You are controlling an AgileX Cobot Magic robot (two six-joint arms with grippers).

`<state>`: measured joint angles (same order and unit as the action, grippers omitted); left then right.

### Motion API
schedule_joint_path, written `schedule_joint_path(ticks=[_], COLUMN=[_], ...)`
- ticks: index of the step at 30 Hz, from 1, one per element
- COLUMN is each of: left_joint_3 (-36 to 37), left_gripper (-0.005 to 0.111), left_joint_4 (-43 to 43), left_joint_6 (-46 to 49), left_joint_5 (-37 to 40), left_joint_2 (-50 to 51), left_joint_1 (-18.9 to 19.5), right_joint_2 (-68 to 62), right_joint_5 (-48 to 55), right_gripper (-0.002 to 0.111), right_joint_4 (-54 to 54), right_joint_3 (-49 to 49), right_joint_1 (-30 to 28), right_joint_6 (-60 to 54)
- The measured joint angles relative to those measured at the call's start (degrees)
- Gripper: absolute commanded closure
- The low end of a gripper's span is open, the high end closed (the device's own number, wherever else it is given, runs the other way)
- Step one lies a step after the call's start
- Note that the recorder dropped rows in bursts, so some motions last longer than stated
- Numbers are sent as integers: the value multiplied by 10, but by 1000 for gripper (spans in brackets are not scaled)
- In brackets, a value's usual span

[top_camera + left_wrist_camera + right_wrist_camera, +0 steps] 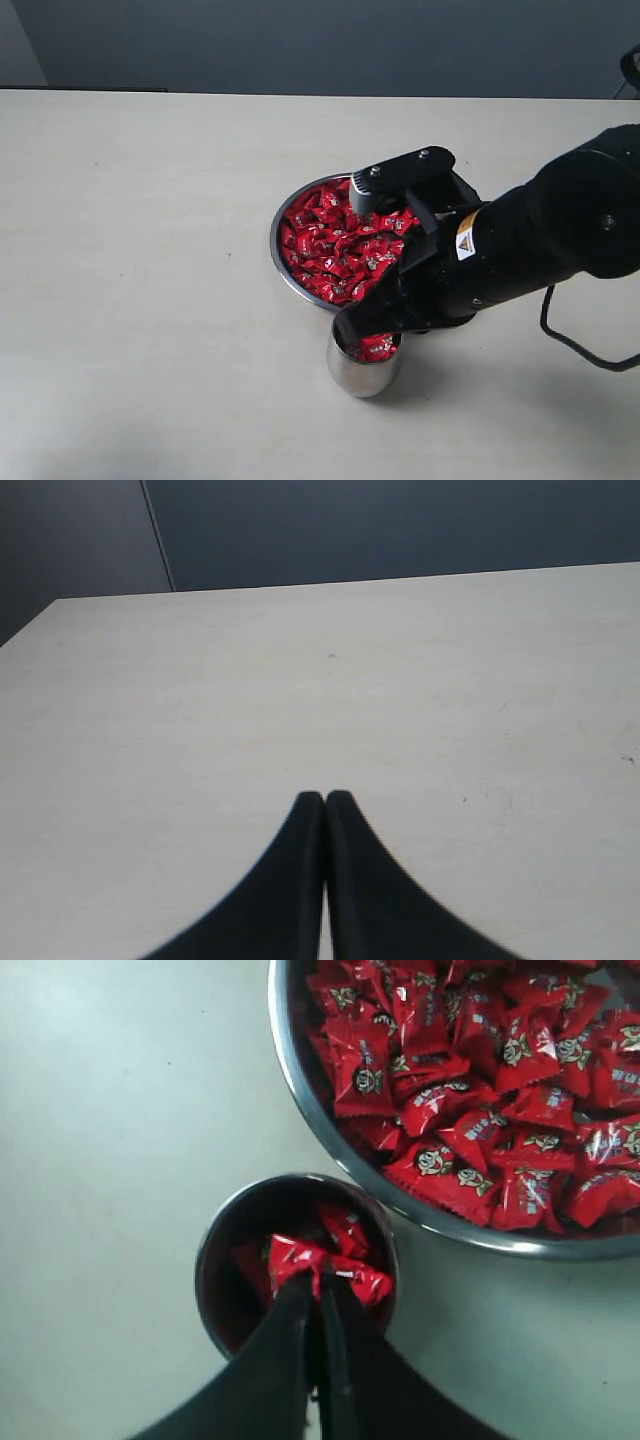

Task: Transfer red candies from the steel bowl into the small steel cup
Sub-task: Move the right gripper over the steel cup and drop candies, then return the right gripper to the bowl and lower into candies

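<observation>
The steel bowl [277, 240] in the middle of the table is heaped with red candies [335, 245]. The small steel cup [365, 372] stands just in front of it, close to the bowl's rim. My right gripper [368, 335] hangs over the cup's mouth, reaching down from the right. In the right wrist view this gripper [320, 1278] is shut on a red candy [298, 1255], held over the cup [212, 1260], with another candy [345, 1228] inside. The bowl [300, 1100] and its candies [480, 1080] lie just beyond. My left gripper [325, 798] is shut with nothing in it, above bare table.
The pale table [150, 250] stretches wide on the left and in front of the cup. A dark wall [320, 40] runs behind the far edge. A black cable [575, 345] loops from the right arm onto the table at the right.
</observation>
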<state>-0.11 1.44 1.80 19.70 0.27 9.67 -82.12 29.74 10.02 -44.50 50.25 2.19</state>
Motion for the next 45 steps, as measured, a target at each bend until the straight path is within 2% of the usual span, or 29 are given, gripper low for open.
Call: schedule_joint_path(ticks=[6, 9, 19, 23, 25, 29, 32, 38, 45], left_joint_3=[0, 0, 0, 0, 0, 0, 0, 0, 0], left_gripper=[106, 106, 106, 106, 106, 106, 106, 106, 106], left_joint_4=[0, 0, 0, 0, 0, 0, 0, 0, 0], left_joint_6=[0, 0, 0, 0, 0, 0, 0, 0, 0], left_joint_5=[0, 0, 0, 0, 0, 0, 0, 0, 0], left_joint_2=[0, 0, 0, 0, 0, 0, 0, 0, 0], left_joint_1=[0, 0, 0, 0, 0, 0, 0, 0, 0], right_joint_2=[-23, -34, -35, -33, -32, -35, -64, -185, -271], right_joint_5=[-9, -12, -22, -17, -16, -13, 0, 12, 25], right_gripper=[72, 64, 64, 64, 64, 64, 64, 64, 64], right_joint_4=[0, 0, 0, -41, -82, -122, -133, -135, -79], right_joint_3=[0, 0, 0, -33, -65, -121, -186, -277, -314], right_joint_1=[0, 0, 0, -2, -23, -70, -97, -103, -106], right_joint_6=[0, 0, 1, 20, 77, 116, 119, 119, 118])
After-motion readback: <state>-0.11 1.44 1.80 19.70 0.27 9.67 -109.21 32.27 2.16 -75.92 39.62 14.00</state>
